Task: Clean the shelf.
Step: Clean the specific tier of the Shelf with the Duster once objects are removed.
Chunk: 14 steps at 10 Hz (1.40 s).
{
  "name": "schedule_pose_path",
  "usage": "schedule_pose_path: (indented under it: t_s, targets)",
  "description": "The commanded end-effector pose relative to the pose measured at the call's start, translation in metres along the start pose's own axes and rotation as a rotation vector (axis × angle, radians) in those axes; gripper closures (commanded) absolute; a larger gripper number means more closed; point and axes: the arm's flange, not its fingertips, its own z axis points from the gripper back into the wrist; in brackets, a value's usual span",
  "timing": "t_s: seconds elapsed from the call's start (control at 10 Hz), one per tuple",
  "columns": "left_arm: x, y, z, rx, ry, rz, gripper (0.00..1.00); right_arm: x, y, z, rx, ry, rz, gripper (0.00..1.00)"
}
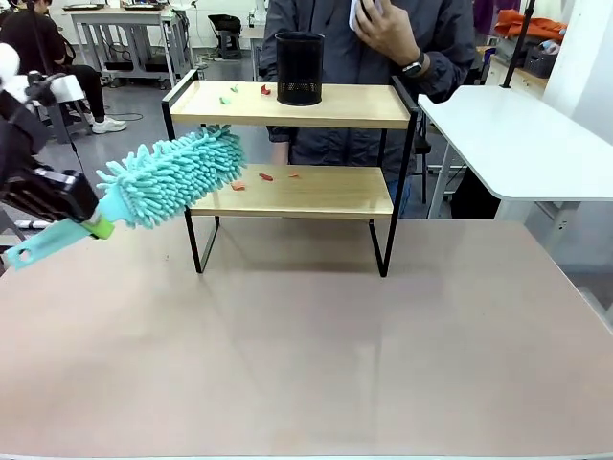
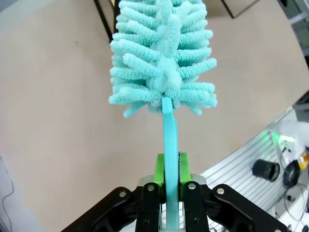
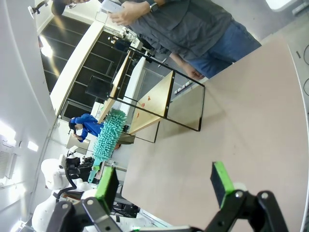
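Observation:
The shelf [image 1: 297, 195] stands at the table's far middle, two wooden boards in a black frame. Small red and green scraps [image 1: 265, 177] lie on both boards. A teal fluffy duster [image 1: 172, 177] has its head in front of the shelf's left end, between the two boards. My left gripper [image 1: 96, 222] is shut on the duster's handle at the far left; the left wrist view shows the handle [image 2: 169, 145] clamped between the green pads [image 2: 158, 171]. My right gripper [image 3: 164, 186] is open and holds nothing, hanging well away from the shelf [image 3: 154, 101].
A black mesh cup [image 1: 299, 69] stands on the top board. A person [image 1: 383, 57] stands right behind the shelf, one hand raised with a pale object. A white table [image 1: 517, 134] sits at the right. The brown tabletop [image 1: 316, 355] stretches out in front of the shelf.

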Motion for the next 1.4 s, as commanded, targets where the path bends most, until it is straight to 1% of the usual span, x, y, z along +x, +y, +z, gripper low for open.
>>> schedule_pose_path:
  t_s: [0.0, 0.3, 0.6, 0.8, 0.9, 1.0, 1.3]
  targets:
    - [-0.025, -0.013, -0.048, 0.100, -0.019, 0.053, 0.88, 0.003, 0.000, -0.001, 0.021, -0.017, 0.026, 0.00]
    - [-0.004, -0.024, -0.077, 0.212, -0.078, 0.137, 0.88, 0.003, 0.000, -0.001, 0.021, -0.017, 0.026, 0.00]
    - [0.011, -0.031, -0.098, 0.218, -0.090, 0.182, 0.88, 0.003, 0.000, -0.001, 0.021, -0.017, 0.026, 0.00]
    - [0.021, -0.036, -0.111, 0.248, -0.093, 0.205, 0.88, 0.003, 0.000, -0.001, 0.021, -0.017, 0.026, 0.00]
    - [0.025, -0.038, -0.115, 0.264, -0.119, 0.221, 0.88, 0.003, 0.000, -0.001, 0.021, -0.017, 0.026, 0.00]
    - [0.028, -0.041, -0.117, 0.271, -0.121, 0.234, 0.88, 0.003, 0.000, -0.001, 0.021, -0.017, 0.026, 0.00]
    - [0.041, -0.054, -0.121, 0.241, -0.082, 0.201, 0.88, 0.003, 0.000, -0.001, 0.021, -0.017, 0.026, 0.00]
